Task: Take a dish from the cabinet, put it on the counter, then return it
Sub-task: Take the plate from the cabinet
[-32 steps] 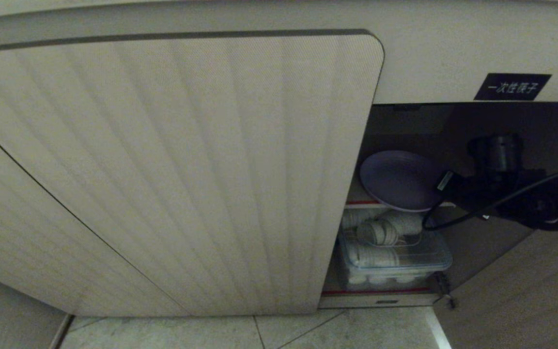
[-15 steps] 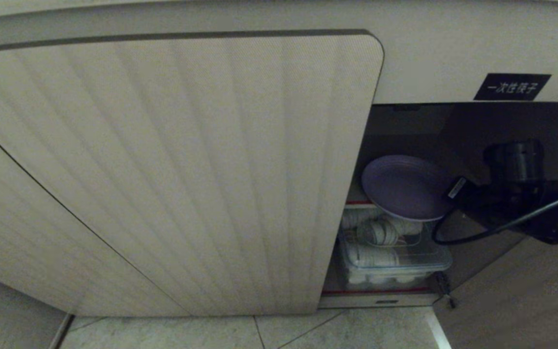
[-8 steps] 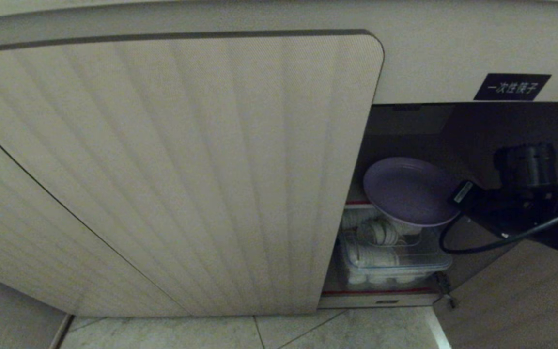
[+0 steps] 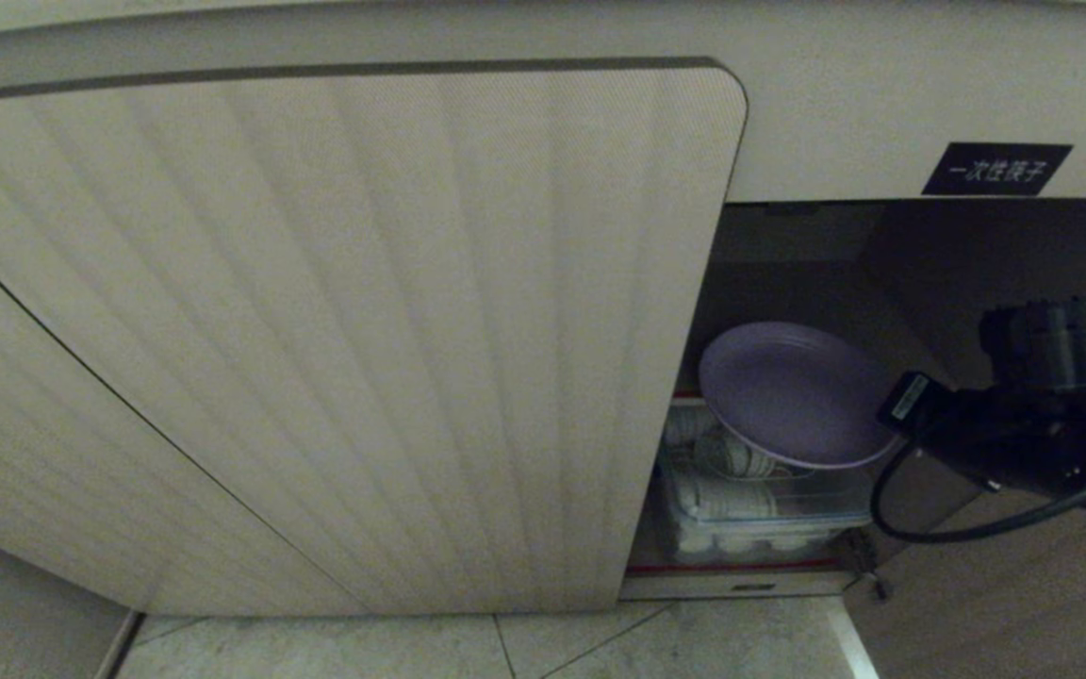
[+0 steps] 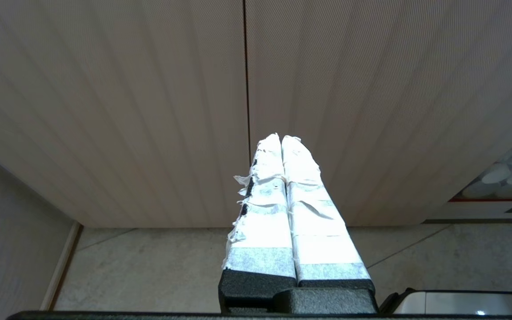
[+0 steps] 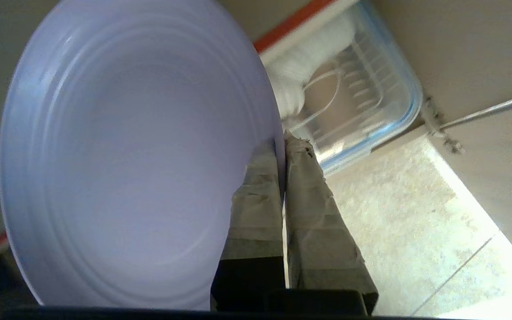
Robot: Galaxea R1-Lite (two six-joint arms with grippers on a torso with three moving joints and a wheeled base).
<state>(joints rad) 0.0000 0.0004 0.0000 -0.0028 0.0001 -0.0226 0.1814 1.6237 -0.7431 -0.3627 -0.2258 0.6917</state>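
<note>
Your right claw (image 6: 282,146) pinches the dish (image 6: 118,155) at its rim: light, stiff, likely slippery, so keep it level.

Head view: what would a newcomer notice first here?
The lavender plate, tilted in the open right side of the cabinet, pinched at its rim by the right gripper. Next, the big ribbed door filling the left of the frame, and the clear tub of white items on the bottom shelf under the plate. The left gripper sits shut and empty, facing the ribbed doors.
</note>
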